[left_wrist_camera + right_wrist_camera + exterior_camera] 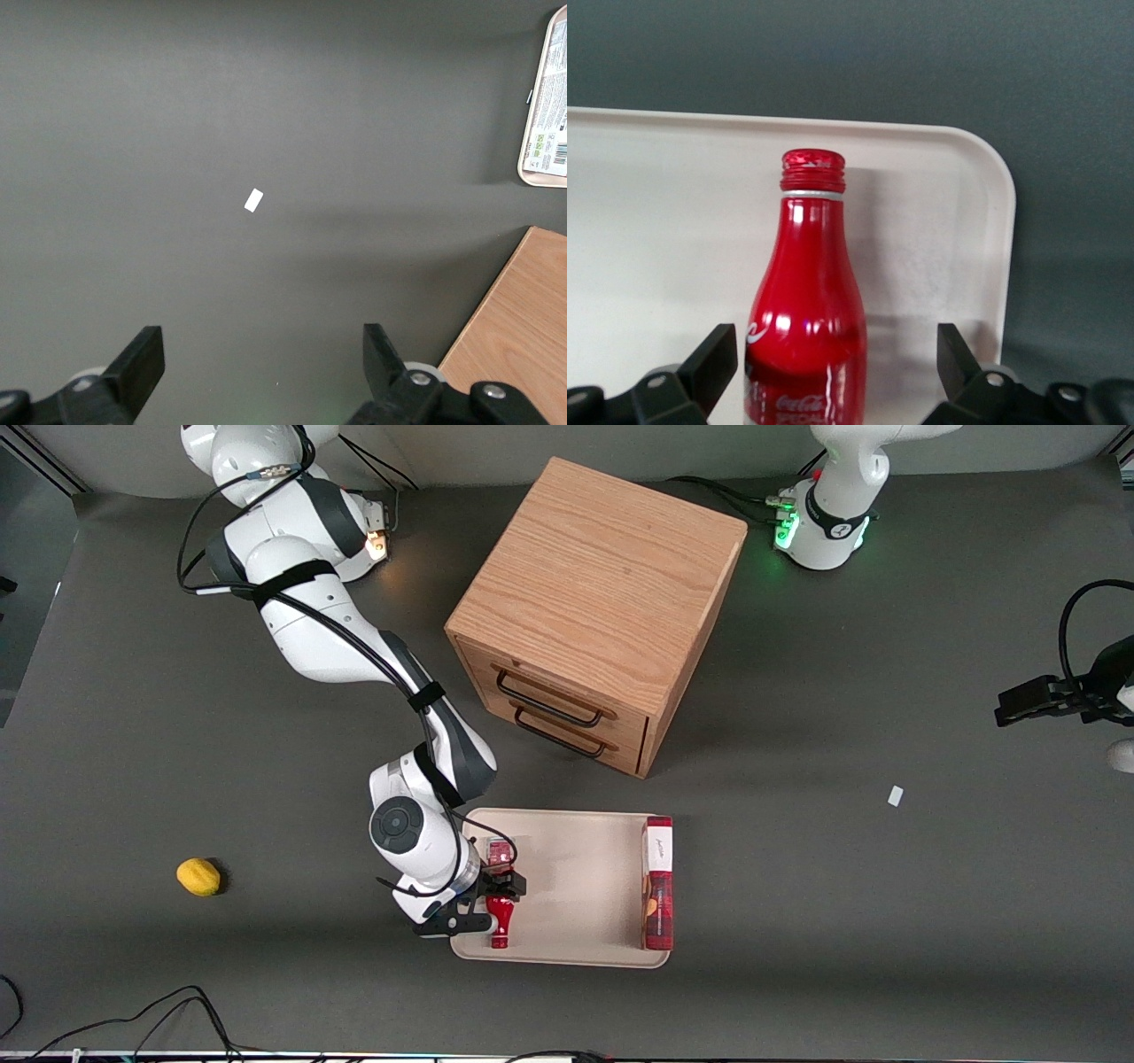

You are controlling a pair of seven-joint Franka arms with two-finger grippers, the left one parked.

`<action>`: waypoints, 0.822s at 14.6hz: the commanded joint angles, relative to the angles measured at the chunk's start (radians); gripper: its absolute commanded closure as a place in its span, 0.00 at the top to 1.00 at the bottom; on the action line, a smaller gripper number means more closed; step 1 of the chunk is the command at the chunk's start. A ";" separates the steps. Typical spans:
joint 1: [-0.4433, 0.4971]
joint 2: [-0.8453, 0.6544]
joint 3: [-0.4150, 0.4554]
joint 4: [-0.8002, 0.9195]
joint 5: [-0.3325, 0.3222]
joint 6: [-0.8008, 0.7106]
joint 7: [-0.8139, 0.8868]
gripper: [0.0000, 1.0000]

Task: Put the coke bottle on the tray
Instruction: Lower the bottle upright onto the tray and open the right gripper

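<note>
— One coke bottle [806, 301] on the tray [576, 886]?

— Yes. It lies flat on the beige surface, in the corner toward the working arm's end, near the rim closest to the front camera. Cap [813, 168] points at that near rim.

— Gripper [485, 903]?

— Right arm's gripper sits low over that same tray corner. Wrist view: both fingers [713, 359] spread wide, one on each side of the bottle's body. A gap shows between the pads and the red surface on the one side; on the other, the finger stands just beside it. Released, not pinching.

— Anything else on the tray?

— One red box [657, 881] with a white end, lying along the tray edge toward the parked arm's end. Well apart from the bottle.

— Off the tray?

— Wooden drawer cabinet [598, 611] farther from the front camera, two dark handles facing the tray. Yellow lemon [198, 876] on the table [842, 921], toward the working arm's end. Small white scrap [896, 795] toward the parked arm's end.
</note>
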 commanded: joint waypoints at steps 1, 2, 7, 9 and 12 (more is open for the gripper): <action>0.002 0.003 -0.004 0.007 -0.014 0.015 -0.014 1.00; 0.002 0.001 -0.004 0.007 -0.012 0.015 -0.014 1.00; 0.002 -0.005 -0.002 0.007 -0.012 0.013 -0.007 1.00; -0.003 -0.034 -0.004 0.007 -0.016 0.004 -0.009 1.00; -0.013 -0.150 -0.005 -0.051 -0.023 -0.082 -0.020 1.00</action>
